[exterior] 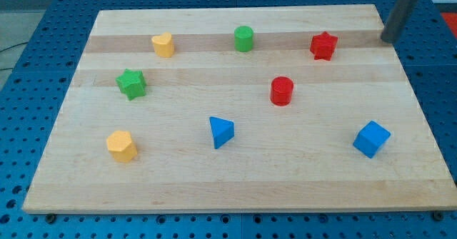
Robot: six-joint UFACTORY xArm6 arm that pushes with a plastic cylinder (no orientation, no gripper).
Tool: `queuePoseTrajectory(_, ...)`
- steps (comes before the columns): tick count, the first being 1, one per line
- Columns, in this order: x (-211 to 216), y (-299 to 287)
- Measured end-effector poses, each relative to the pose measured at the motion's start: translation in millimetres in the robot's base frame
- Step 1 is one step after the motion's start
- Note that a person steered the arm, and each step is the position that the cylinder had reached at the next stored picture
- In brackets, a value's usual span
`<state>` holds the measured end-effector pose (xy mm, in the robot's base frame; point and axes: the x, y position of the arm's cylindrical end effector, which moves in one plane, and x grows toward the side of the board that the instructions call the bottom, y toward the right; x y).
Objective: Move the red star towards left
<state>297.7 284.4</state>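
Camera view, red star (pixel 323 46), my tip (pixel 390 39) rightward, apart

My rod: plain straight cylinder, dark grey w/ a faint sheen, lighter streak along one side. No cables, screws or markings visible. My tip (pixel 390 39): blunt, cut flat, same dark grey as the shaft.

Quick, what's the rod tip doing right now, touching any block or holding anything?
My tip: no hand to open or close, holding nothing. It touches no block, sitting at the board's top right edge, to the view's right of the red star.
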Motion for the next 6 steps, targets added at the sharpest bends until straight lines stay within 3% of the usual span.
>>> queuePoseTrajectory(1,35,-27)
queuePoseTrajectory(2,77,-101)
queuePoseTrajectory(3,70,-125)
queuePoseTrajectory(4,40,-86)
queuePoseTrajectory(5,20,-95)
queuePoseTrajectory(6,78,-151)
